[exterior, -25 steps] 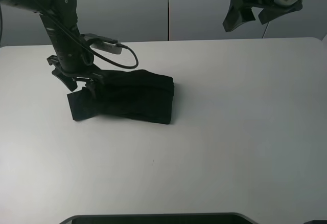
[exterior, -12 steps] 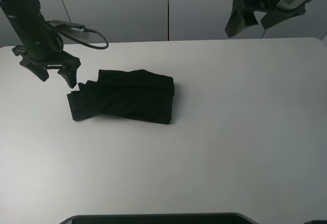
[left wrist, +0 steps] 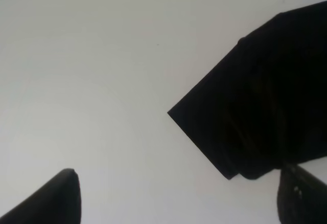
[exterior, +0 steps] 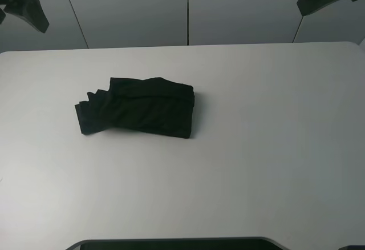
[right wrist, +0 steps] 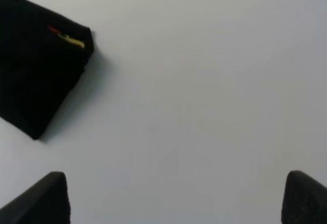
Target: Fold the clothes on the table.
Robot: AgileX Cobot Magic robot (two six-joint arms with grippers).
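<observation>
My clothes (exterior: 137, 107) lie folded left of centre on the table (exterior: 256, 147). Both my left gripper (left wrist: 176, 196) and right gripper (right wrist: 176, 196) are spread wide, empty, probably raised well above it.

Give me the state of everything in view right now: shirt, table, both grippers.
Shirt: folded into a compact bundle, lying flat, held by nothing.
Table: bears only the shirt.
Left gripper: open, empty, raised off the shirt.
Right gripper: open, empty, above bare table beside the shirt.

Black folded clothes (exterior: 137, 108) lie on the white table (exterior: 256, 147); grippers apart.
</observation>
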